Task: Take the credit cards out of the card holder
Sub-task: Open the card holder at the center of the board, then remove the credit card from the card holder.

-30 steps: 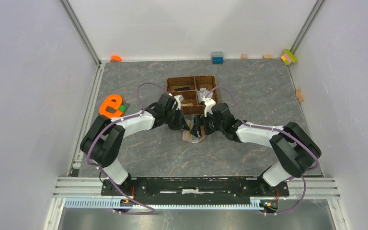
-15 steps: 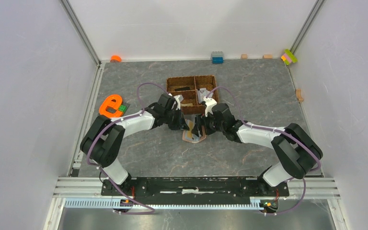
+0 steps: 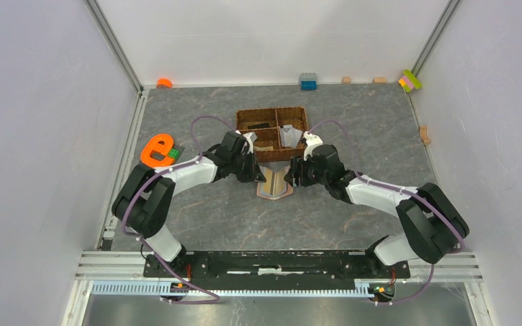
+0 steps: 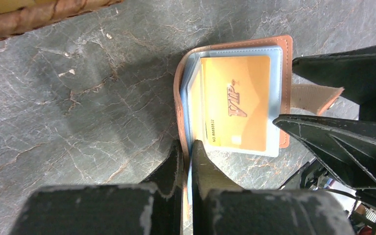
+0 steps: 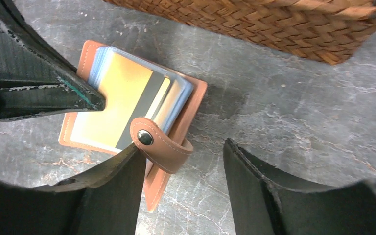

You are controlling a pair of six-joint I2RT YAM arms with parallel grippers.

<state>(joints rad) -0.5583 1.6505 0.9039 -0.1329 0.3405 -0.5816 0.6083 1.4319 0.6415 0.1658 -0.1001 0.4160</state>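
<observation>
Pinching narrow on one edge of the card holder (image 5: 194, 100), the left claw (image 4: 188, 149) has leather and clear sleeve clamped between its tips. The right claw (image 5: 183, 147) gapes wide over the snap tab (image 5: 169, 152), gripping nothing. The holder is held half open in a V mid-bench (image 3: 353, 136), just on the near side of the woven basket (image 5: 274, 24). The gold card (image 4: 235, 98) sits face up inside a sleeve. The danger, as I read it, is that the right claw closes on the tab instead of the card and drags the whole holder. It could also catch sleeve and card together, so nothing slides free. That left-hand pinch looks thin too, and a hard tug could pull the holder out of it. Another card, with a dark stripe, is in view too. The two claws are crowded close, so a clash is possible, and the basket hems in the far side. The orange letter shape (image 3: 158, 149) by the left edge and the blue block (image 3: 308, 81) at the far edge sit well apart, out of the way.
</observation>
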